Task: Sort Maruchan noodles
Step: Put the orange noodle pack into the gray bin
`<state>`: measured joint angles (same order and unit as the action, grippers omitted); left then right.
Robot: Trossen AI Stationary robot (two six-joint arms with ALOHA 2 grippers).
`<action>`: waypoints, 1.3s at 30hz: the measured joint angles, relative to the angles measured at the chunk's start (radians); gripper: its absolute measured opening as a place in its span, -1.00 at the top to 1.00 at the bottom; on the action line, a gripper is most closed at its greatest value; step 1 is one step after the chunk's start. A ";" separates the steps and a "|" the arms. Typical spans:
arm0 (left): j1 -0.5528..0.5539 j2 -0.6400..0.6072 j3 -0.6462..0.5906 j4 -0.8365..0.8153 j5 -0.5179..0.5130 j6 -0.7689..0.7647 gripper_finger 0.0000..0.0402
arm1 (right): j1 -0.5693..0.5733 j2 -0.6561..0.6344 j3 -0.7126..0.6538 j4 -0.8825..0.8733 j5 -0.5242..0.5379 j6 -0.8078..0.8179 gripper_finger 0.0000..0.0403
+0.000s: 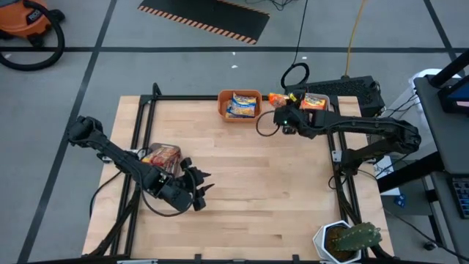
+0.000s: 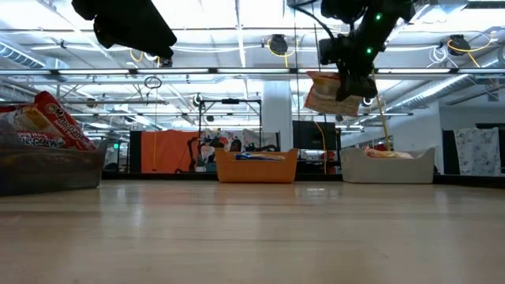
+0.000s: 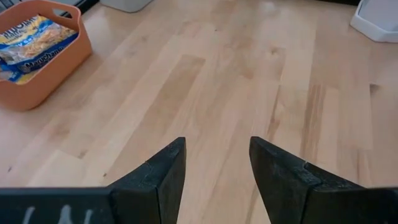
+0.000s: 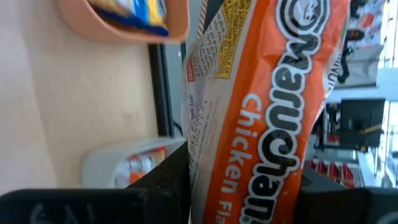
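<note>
An orange Maruchan noodles packet (image 4: 267, 112) hangs high over the table's far side with my right gripper (image 1: 281, 108) shut on it. It is between the orange bin (image 1: 239, 104) and the white bin (image 1: 315, 103). The orange bin (image 2: 256, 166) holds yellow-blue packets (image 1: 240, 105), and the white bin (image 2: 387, 164) holds an orange packet (image 1: 313, 102). Red-brown packets (image 1: 163, 155) stand in a grey bin (image 2: 47, 170) at the table's left. My left gripper (image 1: 199, 189) hovers open and empty above the bare wood near that bin. My right gripper pinches the orange packet between its two fingers (image 4: 168, 180), at the packet's end nearest the wrist (image 4: 249, 199). The packet (image 2: 331, 95) hangs tilted below the gripper, lifted well clear of the table.
A potted cactus (image 1: 352, 238) stands at the table's near right corner. A black frame rail (image 1: 190, 97) runs along the table's far edge. Bare wood lies across the table's middle and near side.
</note>
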<state>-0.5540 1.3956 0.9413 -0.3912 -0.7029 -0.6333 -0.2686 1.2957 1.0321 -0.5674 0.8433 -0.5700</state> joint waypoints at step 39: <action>-0.001 0.000 0.000 0.006 0.002 0.019 0.08 | -0.205 -0.117 -0.440 0.387 0.234 -0.325 0.37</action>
<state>-0.5545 1.3956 0.9413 -0.3856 -0.7010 -0.6138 -0.4734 1.1789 0.5925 -0.1800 1.0774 -0.8951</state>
